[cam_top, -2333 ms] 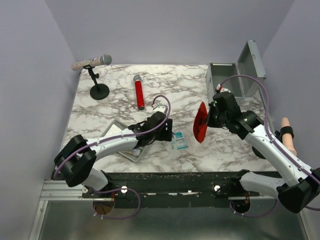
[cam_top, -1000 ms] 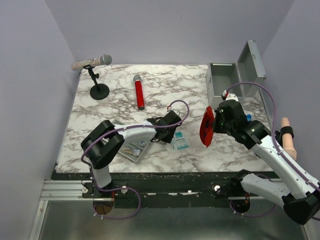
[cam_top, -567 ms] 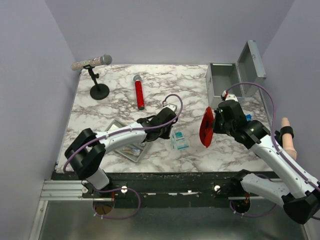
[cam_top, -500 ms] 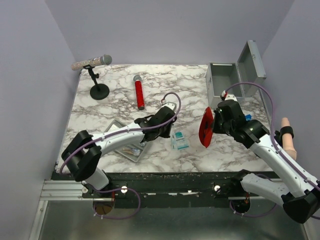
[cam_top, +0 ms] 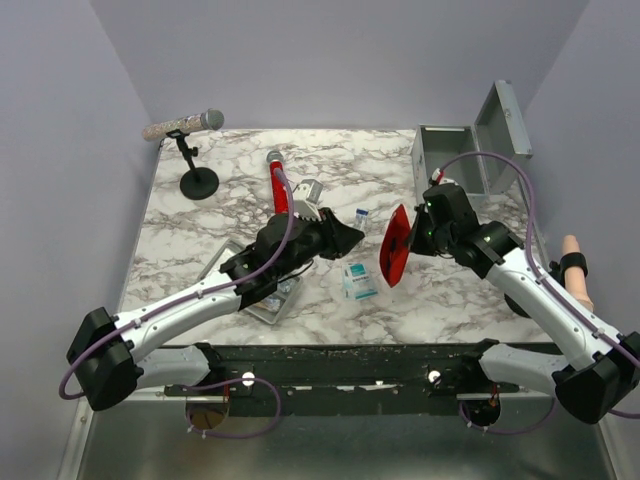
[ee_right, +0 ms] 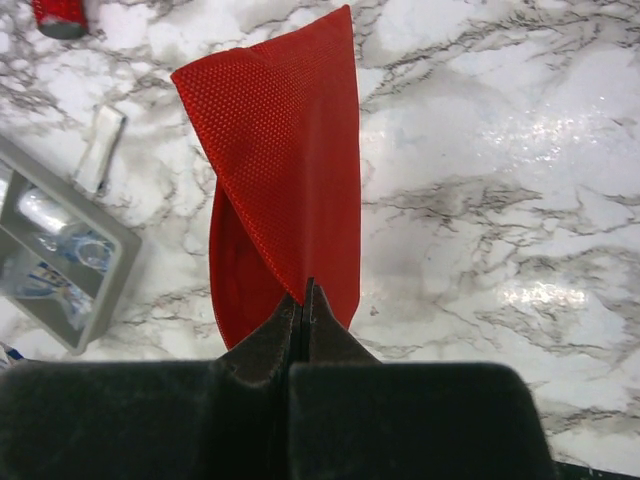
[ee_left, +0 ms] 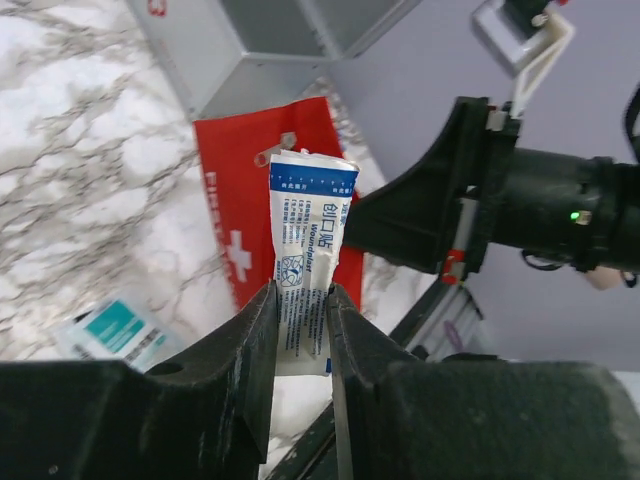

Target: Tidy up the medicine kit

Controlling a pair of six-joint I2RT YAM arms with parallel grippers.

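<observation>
The medicine kit [cam_top: 447,157], a grey metal box with its lid raised, stands at the far right; its corner shows in the left wrist view [ee_left: 250,45]. My left gripper [cam_top: 350,232] [ee_left: 301,293] is shut on a white plaster packet [cam_top: 361,213] [ee_left: 305,250] with a blue band, held in the air facing the red pouch [ee_left: 250,190]. My right gripper [cam_top: 417,236] [ee_right: 303,290] is shut on that red pouch [cam_top: 397,246] [ee_right: 285,170] and holds it upright by one edge, its mouth gaping towards the packet.
A teal packet [cam_top: 358,280] [ee_left: 115,330] lies on the marble below the left gripper. The shallow grey tray [cam_top: 262,305] [ee_right: 110,255] with small items sits under the left arm. A red cylinder [cam_top: 278,187] and a microphone on a stand [cam_top: 186,124] are further back.
My left gripper closed on the plaster packet near the tray and lifted it up and right towards the pouch. The right gripper shifted the pouch slightly left.
</observation>
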